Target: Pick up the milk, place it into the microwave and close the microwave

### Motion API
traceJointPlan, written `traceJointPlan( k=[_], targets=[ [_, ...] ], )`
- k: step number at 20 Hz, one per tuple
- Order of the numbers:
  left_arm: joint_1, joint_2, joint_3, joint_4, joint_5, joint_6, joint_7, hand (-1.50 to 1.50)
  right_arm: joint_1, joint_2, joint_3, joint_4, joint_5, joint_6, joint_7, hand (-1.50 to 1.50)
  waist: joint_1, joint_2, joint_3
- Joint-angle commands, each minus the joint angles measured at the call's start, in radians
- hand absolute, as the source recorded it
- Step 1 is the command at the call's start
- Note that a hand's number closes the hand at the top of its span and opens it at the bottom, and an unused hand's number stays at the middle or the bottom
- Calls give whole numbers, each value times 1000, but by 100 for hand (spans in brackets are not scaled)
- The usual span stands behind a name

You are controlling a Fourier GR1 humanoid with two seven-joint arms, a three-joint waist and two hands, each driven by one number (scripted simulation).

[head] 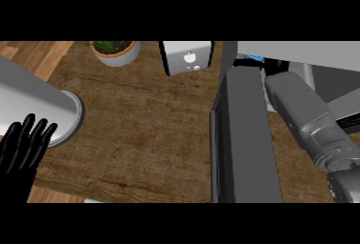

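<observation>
A silver-grey box with a small white apple mark on its top face stands upright on the brown wooden counter point(141, 128), near its far edge, just left of the microwave and well apart from both hands. Its sides look pale grey and its edges are square. The dark grey microwave door point(243, 138) is swung open and runs from the far side down to the near edge of the view, with the grey microwave body point(302, 50) behind it at upper right. The grey right forearm point(309, 121) reaches over and past the door toward the microwave; its hand does not show, so I cannot tell its state. The black left hand point(25, 143) rests at the lower left edge, fingers straight and spread upward, holding nothing. A green plant in a pale round pot point(115, 51) sits far left of the box.
</observation>
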State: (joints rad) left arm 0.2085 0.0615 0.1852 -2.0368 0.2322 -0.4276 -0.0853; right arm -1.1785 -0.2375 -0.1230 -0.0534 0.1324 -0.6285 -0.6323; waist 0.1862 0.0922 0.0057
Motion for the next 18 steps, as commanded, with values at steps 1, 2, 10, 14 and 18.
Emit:
traceJointPlan(
  k=[1, 2, 10, 14, 18],
  targets=[
    [-17, 0, -14, 4, -12, 5, 13, -150, -2, 38, -28, -5, -30, 84, 0, -150, 2, 0, 3],
    [-32, 2, -16, 14, -19, 6, 11, -150, -12, 52, -32, -5, -33, 88, 9, -150, -4, -3, 2],
    [-21, -38, -75, 1, -88, 25, -4, -150, 19, 15, -51, 5, -44, 161, 1, -150, -17, -10, 2],
    [-1, -44, -85, 3, -90, 23, 3, -150, 37, 2, -57, -3, -48, 163, -19, -150, -23, -19, 1],
    [-7, -42, -87, 9, -92, 21, -2, -150, 61, -23, -58, 0, -46, 191, -31, -150, -35, -22, 0]
  ],
)
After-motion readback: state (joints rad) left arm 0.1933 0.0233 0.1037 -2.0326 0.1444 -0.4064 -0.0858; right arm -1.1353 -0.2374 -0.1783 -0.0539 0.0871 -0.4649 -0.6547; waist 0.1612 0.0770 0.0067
